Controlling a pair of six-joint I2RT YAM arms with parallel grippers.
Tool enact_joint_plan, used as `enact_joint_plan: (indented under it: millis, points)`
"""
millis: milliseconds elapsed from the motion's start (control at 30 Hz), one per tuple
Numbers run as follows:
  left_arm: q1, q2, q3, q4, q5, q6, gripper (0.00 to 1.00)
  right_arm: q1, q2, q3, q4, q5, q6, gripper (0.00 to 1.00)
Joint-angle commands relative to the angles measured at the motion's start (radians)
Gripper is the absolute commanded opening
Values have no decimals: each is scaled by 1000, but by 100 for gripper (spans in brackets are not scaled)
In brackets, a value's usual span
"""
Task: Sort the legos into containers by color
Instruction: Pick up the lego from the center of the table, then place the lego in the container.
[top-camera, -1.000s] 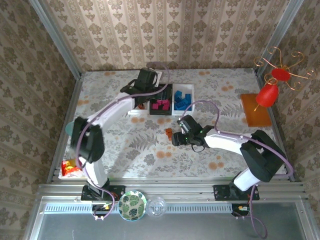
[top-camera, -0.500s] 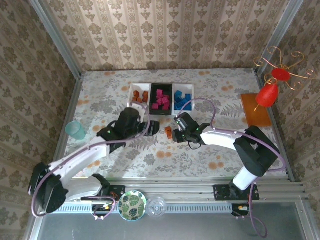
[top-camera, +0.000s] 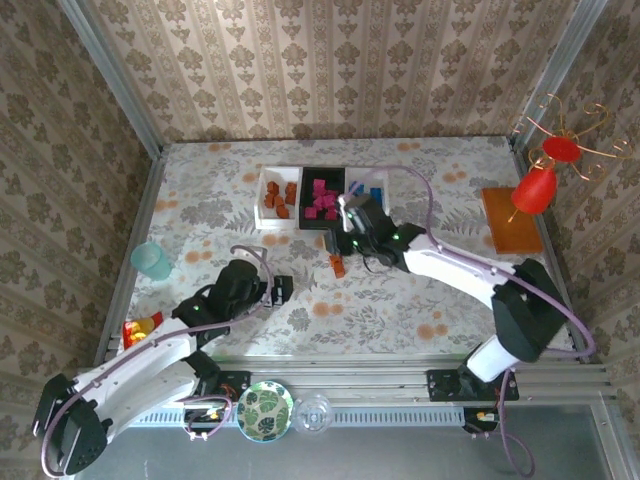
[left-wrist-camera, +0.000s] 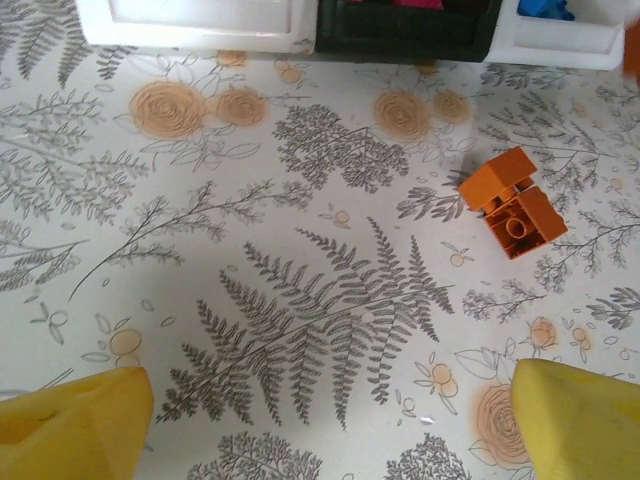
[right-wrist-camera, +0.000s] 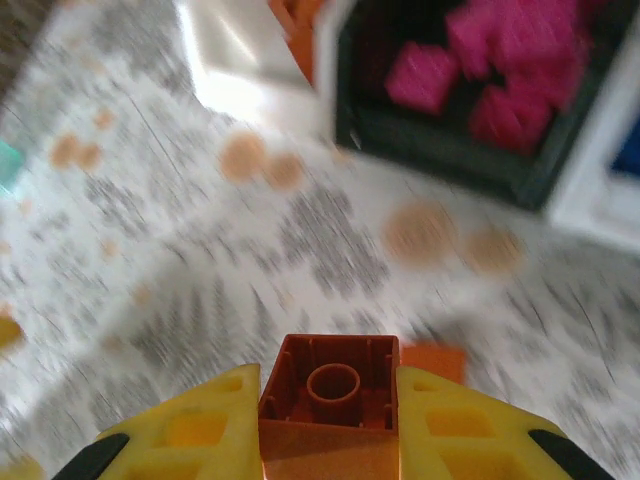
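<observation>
The right gripper (right-wrist-camera: 330, 410) is shut tight on one orange lego (right-wrist-camera: 330, 385), which sits up off the table between the yellow fingers, near the bins. This lego belongs with the orange ones in the left white bin (top-camera: 277, 222). To do it well, the arm should go sideways past the black bin (right-wrist-camera: 440, 150) of pink legos (right-wrist-camera: 500, 70), stop right over the white one, go low, and only then let go. The left gripper (left-wrist-camera: 325, 420) is wide open and holds nothing. Two loose orange legos lie on the table (left-wrist-camera: 250, 300) near it, waiting. The right wrist view is blurry. The right arm covers part of the blue bin (top-camera: 375, 180). I can tell the loose legos are two pieces, touching each other.
</observation>
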Motion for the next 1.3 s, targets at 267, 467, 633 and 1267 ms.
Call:
enact_joint_plan:
  millis: [267,467,633,1267]
  points:
    - [-5,-81,-38,-79,5,-61,93,-5,512,645,-41,-43,38,23]
    - [-4,-112,-46,-106,9,-60,93,-26,737,939,-142,-48,87,35]
    - [-4,-120,-41,-115,12,-54,93,-31,759,1039,-193,-58,77,59]
    - [-81,225,111,82,122,30,87,-2,-105,-143,80,168,68,66]
